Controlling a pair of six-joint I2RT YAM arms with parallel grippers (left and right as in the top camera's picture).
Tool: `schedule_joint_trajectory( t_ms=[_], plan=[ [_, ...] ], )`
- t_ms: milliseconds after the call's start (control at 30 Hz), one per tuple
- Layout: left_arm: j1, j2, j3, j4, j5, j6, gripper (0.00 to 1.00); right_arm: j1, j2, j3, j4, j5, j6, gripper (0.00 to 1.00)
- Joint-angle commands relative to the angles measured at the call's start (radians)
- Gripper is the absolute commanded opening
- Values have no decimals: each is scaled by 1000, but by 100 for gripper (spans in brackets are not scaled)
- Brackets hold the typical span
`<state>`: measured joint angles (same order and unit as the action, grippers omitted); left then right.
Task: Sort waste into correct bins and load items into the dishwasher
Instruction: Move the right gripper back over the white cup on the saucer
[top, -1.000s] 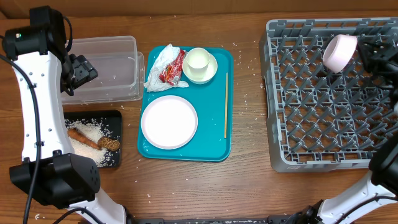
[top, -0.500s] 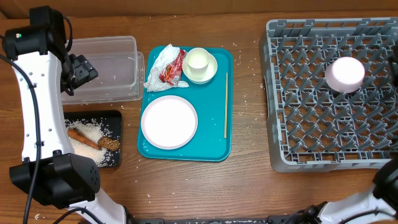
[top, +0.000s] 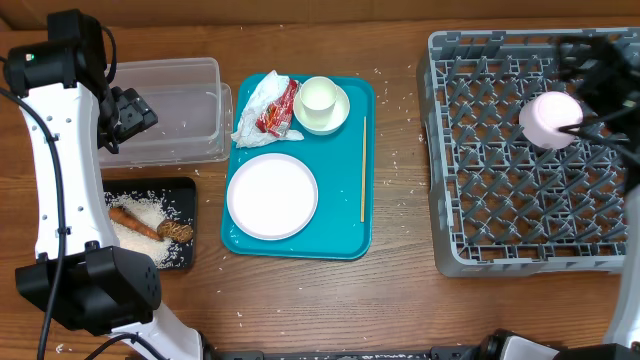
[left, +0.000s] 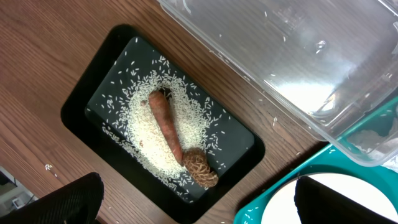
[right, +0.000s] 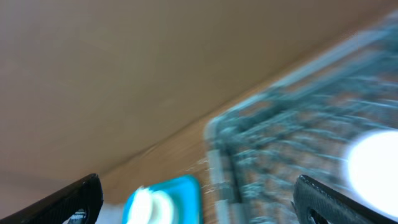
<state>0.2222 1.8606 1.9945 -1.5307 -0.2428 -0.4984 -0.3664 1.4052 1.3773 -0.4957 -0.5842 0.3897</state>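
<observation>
One bowl (top: 550, 120) sits upside down among the pegs of the grey dish rack (top: 500, 230), and your right fingers (right: 78, 199), blurred just beside it overhead, are spread wide with nothing between them. Your left fingers (left: 71, 199) are wide and empty too, by the clear tub (top: 180, 130), their camera looking down on the black tray (left: 84, 93) holding the carrot stick (left: 166, 124), brown lump (left: 200, 169) and rice (left: 146, 140). I'd judge you are between loads: the plate (top: 271, 195), the second bowl (top: 338, 112) with the cup (top: 317, 97) in it and the wooden stick (top: 363, 170) lie on the teal tray (top: 345, 235), the napkin (top: 255, 105) and wrapper (top: 278, 108) beside them unsorted. Next, bring the right fingers across and take the plate by its rim, clear of the stick
</observation>
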Motion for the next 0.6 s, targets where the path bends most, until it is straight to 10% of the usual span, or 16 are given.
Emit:
schedule_joint_trajectory(
  t_ms=[0,333,567],
  plan=[
    [-6,-17,16,0,1,4,100,172,31,23,34,-73,-38,100],
    [-6,-17,16,0,1,4,100,762,269,23,70,655,-49,100],
    [-6,-17,16,-1,1,4,100,901,452,50,227,748,-89,100]
  ],
)
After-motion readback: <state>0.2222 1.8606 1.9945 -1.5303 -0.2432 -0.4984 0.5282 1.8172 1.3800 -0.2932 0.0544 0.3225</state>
